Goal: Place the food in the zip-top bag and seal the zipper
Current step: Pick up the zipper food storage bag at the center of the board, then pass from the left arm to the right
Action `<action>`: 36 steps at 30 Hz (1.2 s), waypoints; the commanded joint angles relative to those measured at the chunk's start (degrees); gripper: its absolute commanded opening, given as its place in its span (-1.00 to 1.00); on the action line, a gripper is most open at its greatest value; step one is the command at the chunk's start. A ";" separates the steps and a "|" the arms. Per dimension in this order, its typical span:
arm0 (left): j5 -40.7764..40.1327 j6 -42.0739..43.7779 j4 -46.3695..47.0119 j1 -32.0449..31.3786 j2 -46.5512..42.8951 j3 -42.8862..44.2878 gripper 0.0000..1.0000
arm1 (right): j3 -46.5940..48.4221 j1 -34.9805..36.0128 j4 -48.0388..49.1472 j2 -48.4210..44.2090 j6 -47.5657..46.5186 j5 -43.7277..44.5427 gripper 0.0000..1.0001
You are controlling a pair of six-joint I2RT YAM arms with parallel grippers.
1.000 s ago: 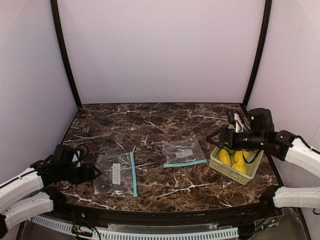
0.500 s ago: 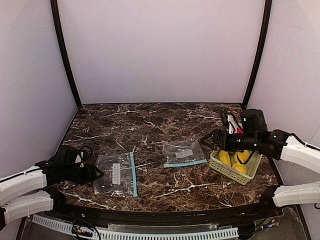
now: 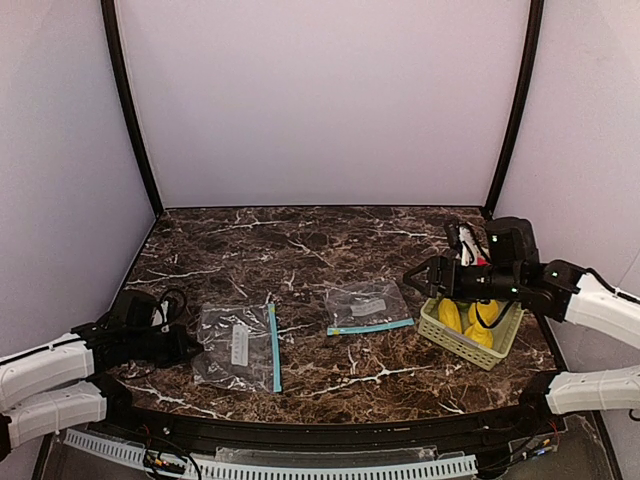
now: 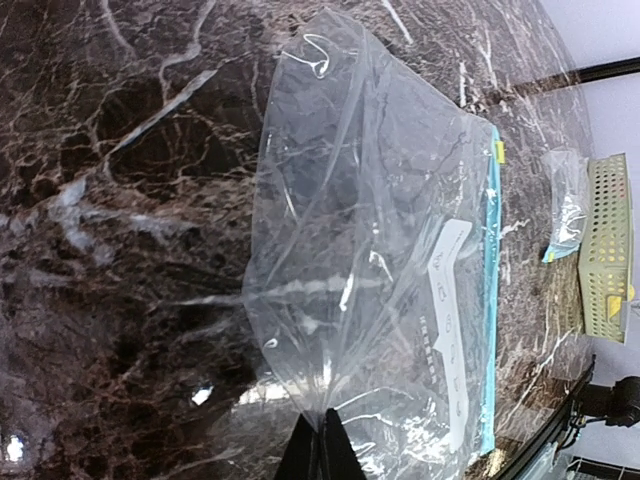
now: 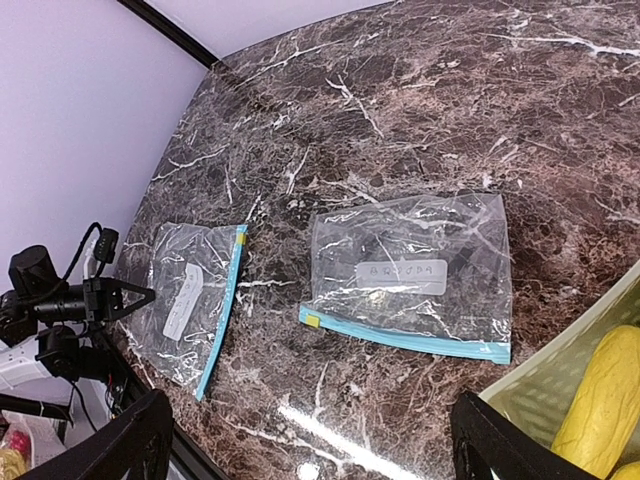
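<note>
A clear zip-top bag (image 3: 238,347) with a blue zipper lies flat at the front left, also in the left wrist view (image 4: 370,250). My left gripper (image 3: 190,347) is shut on that bag's left edge, opposite the zipper, and the plastic bunches between its fingertips (image 4: 322,452). Yellow food pieces (image 3: 450,314) lie in a pale green basket (image 3: 455,343) at the right. My right gripper (image 3: 418,277) hangs open and empty above the table just left of the basket. In its wrist view a yellow piece (image 5: 600,400) shows at the lower right.
A second clear zip-top bag (image 3: 367,306) with a blue zipper lies mid-table between the first bag and the basket, below the right gripper (image 5: 308,405). Purple walls and black posts enclose the dark marble table (image 3: 300,250).
My left gripper has shut on the bag's left edge, and the bag has slid slightly to the right. The right gripper has shifted a little to the left and stayed open.
</note>
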 commanded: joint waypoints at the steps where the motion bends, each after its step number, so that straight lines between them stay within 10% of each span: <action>1: 3.31 1.61 3.34 -0.24 -1.36 0.28 -0.99 | -0.93 1.04 1.72 -1.65 1.42 0.33 0.88; 16: 23.34 0.87 23.42 -0.24 -10.57 7.73 -0.99 | -6.71 7.02 18.13 -3.54 5.74 -5.43 0.80; 36: 37.19 -10.51 37.70 -0.28 -10.07 11.59 -0.99 | 4.08 13.37 43.65 17.94 3.72 -13.36 0.05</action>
